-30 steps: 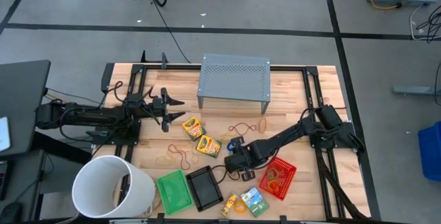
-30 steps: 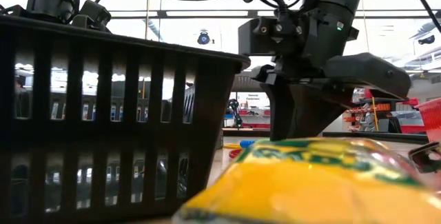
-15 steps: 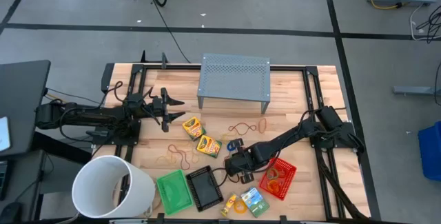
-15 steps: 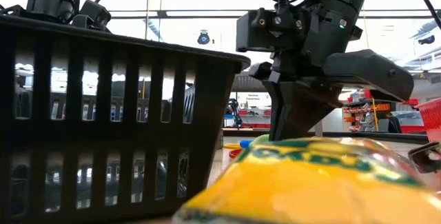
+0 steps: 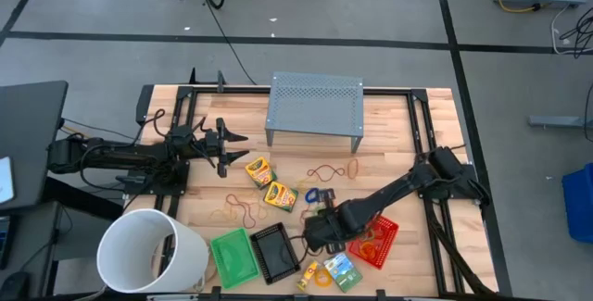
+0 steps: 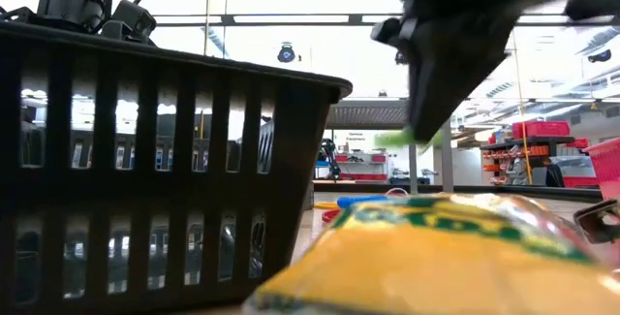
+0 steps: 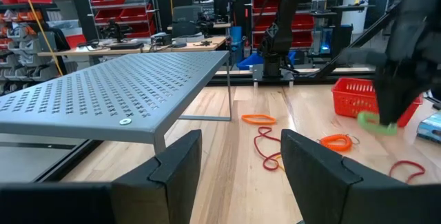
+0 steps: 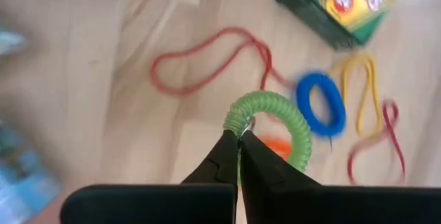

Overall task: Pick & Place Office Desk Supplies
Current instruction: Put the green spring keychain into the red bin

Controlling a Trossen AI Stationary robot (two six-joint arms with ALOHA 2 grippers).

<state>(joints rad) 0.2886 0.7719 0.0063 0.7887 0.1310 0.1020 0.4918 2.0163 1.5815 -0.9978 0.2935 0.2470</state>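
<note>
Now the right gripper (image 8: 239, 141) has its two dark fingers pressed together on the rim of a green coiled ring (image 8: 270, 124), which hangs from the fingertips above the wooden table (image 5: 389, 125). Seen from above, this gripper (image 5: 318, 230) sits near the table's front, between the black mesh tray (image 5: 275, 251) and the red mesh tray (image 5: 378, 241). Below the lifted ring lie a blue ring (image 8: 320, 104), thin red rubber bands (image 8: 200, 62) and a yellow band (image 8: 360, 93), with a crayon box (image 8: 344, 0) close by. The green mesh tray (image 5: 233, 257) stands just beside the black one, next to the big white bucket (image 5: 153, 250). The left gripper (image 5: 232, 144) waits at the table's left side with its fingers (image 7: 176, 169) spread, holding nothing, facing the grey perforated stand (image 5: 315, 105).
</note>
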